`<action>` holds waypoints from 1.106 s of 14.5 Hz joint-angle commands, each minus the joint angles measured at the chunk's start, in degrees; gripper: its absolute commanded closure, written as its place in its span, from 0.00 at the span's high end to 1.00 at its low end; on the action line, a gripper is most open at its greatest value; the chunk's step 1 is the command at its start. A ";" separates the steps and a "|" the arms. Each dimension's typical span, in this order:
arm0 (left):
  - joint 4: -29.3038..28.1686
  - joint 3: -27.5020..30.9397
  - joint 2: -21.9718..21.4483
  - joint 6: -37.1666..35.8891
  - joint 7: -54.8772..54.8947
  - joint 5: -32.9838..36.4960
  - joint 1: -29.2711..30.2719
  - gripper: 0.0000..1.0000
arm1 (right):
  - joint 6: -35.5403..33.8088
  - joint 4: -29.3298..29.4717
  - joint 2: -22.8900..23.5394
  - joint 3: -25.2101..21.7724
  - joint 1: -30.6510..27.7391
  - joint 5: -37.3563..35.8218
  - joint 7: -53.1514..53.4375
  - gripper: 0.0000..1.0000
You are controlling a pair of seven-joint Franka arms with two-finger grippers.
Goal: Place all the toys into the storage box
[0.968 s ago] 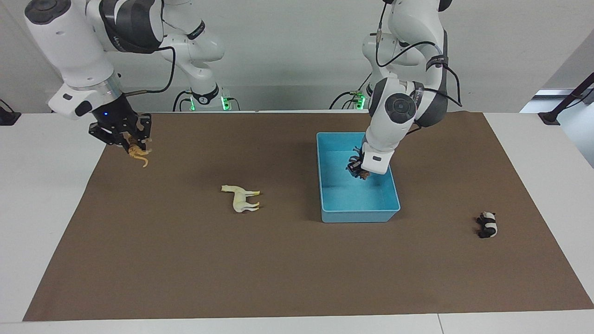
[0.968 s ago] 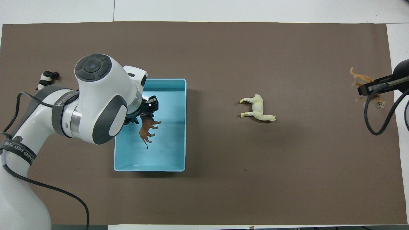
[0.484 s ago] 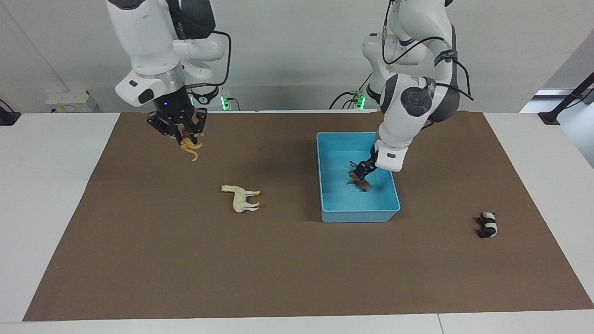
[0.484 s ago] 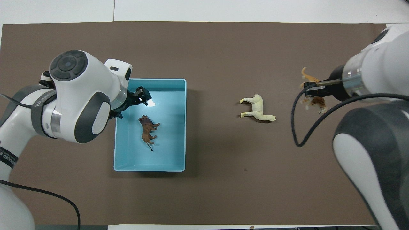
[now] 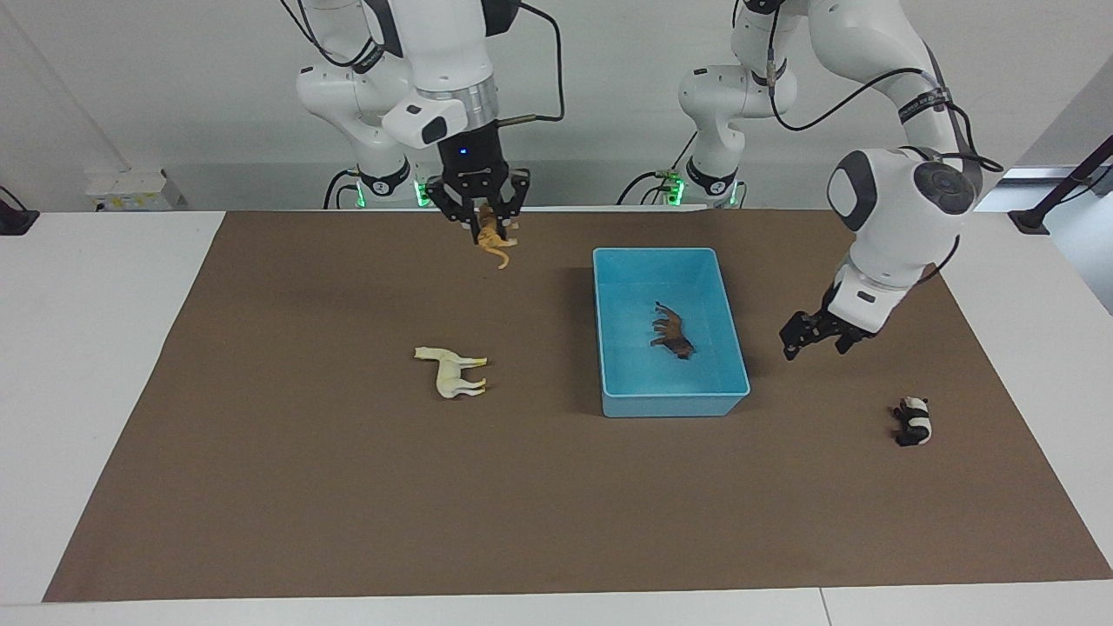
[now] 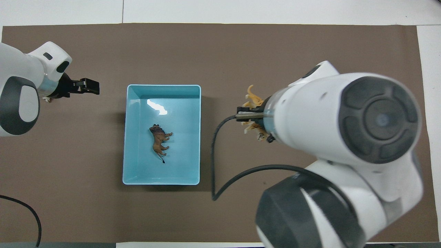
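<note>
Your left claw (image 5: 813, 337) has let go of the brown animal (image 5: 672, 333), which now lies on its side inside the storage box (image 5: 609, 348); the claw, fingers spread and empty, has swung out over the worktop (image 5: 304, 487) between the box and the panda (image 5: 912, 422). Your right claw (image 5: 483, 223), pinching the tiger (image 5: 491, 241), has carried it in close beside the box. One toy is stowed. The cream horse (image 5: 452, 373) waits beside the box, toward the right arm's end.
</note>
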 commanded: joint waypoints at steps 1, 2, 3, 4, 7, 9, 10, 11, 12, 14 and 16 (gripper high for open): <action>8.78 -0.63 8.72 1.84 7.60 5.84 1.36 1.00 | 6.41 4.73 9.89 -0.07 7.95 -4.55 10.46 0.00; 11.34 -0.63 11.45 1.84 8.23 6.38 2.76 1.00 | 6.78 8.94 14.64 -0.07 10.24 -7.89 13.37 0.00; 13.54 -0.80 13.91 2.19 9.80 6.03 5.03 1.00 | 7.14 14.99 19.90 -0.07 12.52 -10.53 15.83 0.00; 15.56 -0.98 16.11 2.45 13.73 6.03 6.71 1.00 | 7.40 20.09 24.05 -0.42 14.63 -12.48 17.08 0.00; 18.13 -0.81 19.73 7.80 19.13 5.85 7.86 1.00 | 10.72 27.87 32.50 -1.30 18.42 -16.17 17.26 0.00; 18.05 -0.98 20.18 9.92 19.66 5.77 11.28 1.00 | 13.64 28.06 34.81 -3.32 21.50 -17.85 17.70 0.00; 18.05 -1.07 20.53 9.84 19.66 5.59 11.99 1.00 | 13.47 27.88 34.98 -3.50 21.86 -17.77 18.05 0.00; 18.05 -0.98 21.05 10.27 19.66 5.59 12.00 1.00 | 13.38 27.88 34.99 -3.50 22.12 -17.51 18.58 0.00; 17.96 -0.98 21.84 11.06 19.66 5.59 12.00 1.00 | 13.38 27.70 34.90 -3.50 22.56 -17.50 20.41 0.52; 15.17 -0.98 21.68 12.73 19.57 4.28 12.43 1.00 | 10.59 27.79 34.46 -3.50 23.00 -17.33 23.67 1.00; 12.08 -0.81 21.23 16.23 19.40 3.83 12.79 1.00 | 2.88 28.14 33.85 -3.50 23.01 -17.33 24.21 1.00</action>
